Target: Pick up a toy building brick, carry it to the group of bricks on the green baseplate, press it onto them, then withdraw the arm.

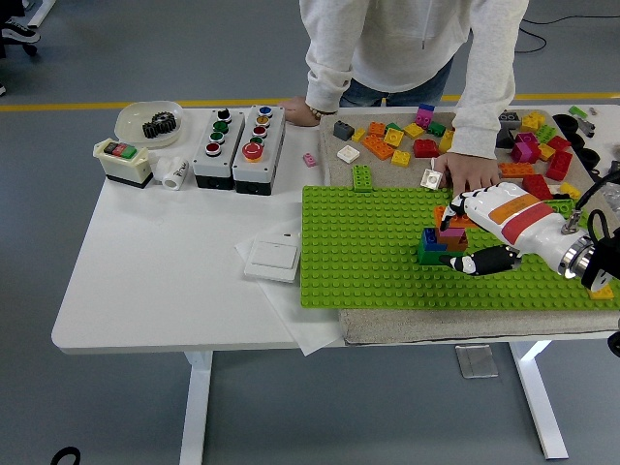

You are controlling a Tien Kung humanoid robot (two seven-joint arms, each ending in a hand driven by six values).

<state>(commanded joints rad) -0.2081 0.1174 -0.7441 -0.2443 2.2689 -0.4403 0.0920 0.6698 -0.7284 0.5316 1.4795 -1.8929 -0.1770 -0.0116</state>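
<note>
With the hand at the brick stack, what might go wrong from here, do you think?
1. The right hand is wrapped over the brick stack, so withdrawing might pull bricks off the green baseplate.
2. The person's hand rests on the baseplate's far edge, close by; the robot's hand could bump it.
</note>
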